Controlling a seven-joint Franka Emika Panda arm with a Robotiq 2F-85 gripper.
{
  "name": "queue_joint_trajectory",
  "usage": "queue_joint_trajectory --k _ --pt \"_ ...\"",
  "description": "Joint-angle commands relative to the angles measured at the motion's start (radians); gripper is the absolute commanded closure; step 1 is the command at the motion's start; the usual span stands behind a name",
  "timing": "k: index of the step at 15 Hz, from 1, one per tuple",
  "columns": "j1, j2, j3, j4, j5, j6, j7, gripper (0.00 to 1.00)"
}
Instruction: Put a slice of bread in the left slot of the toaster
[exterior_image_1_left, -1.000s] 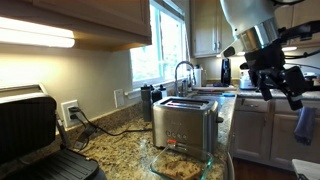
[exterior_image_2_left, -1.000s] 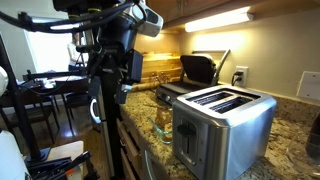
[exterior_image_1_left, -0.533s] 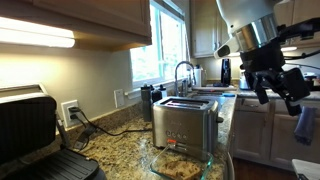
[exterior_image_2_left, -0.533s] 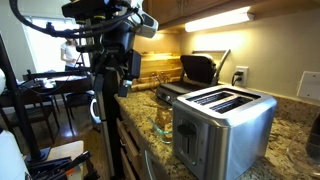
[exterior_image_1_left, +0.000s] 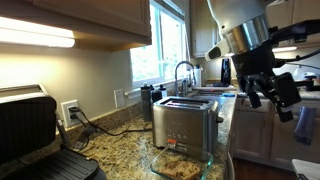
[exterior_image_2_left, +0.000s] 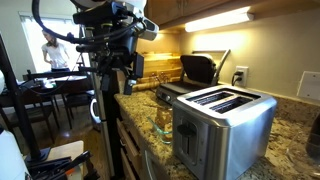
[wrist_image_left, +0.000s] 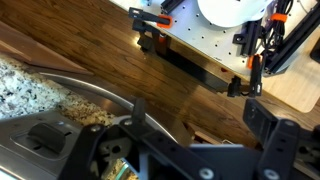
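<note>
The brushed-steel toaster (exterior_image_1_left: 186, 122) stands on the granite counter, its two slots empty; it also shows in an exterior view (exterior_image_2_left: 222, 118). A speckled tan slice of bread (exterior_image_1_left: 177, 158) lies in a clear glass dish (exterior_image_1_left: 200, 165) just in front of the toaster. My gripper (exterior_image_1_left: 274, 88) hangs in the air off the counter's edge, well apart from the toaster and the dish. It also shows in an exterior view (exterior_image_2_left: 126, 66). In the wrist view my gripper (wrist_image_left: 200, 112) is open and empty over the wooden floor.
A black hinged grill press (exterior_image_1_left: 35, 135) stands open on the counter, seen also in an exterior view (exterior_image_2_left: 200, 68). A sink tap (exterior_image_1_left: 184, 72) and window lie behind the toaster. A work table (wrist_image_left: 215, 40) stands on the floor below. A person (exterior_image_2_left: 55, 50) is in the far room.
The arm has shifted a little toward the counter and toaster, with the gripper still open. The toaster, dish and bread have not moved.
</note>
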Motion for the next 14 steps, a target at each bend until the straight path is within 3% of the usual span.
queue_joint_trajectory --k 1,14 --pt "0.020 0.027 0.006 0.023 0.030 0.011 0.036 0.00" --pt "0.062 0.094 0.068 0.040 0.103 0.045 0.056 0.00"
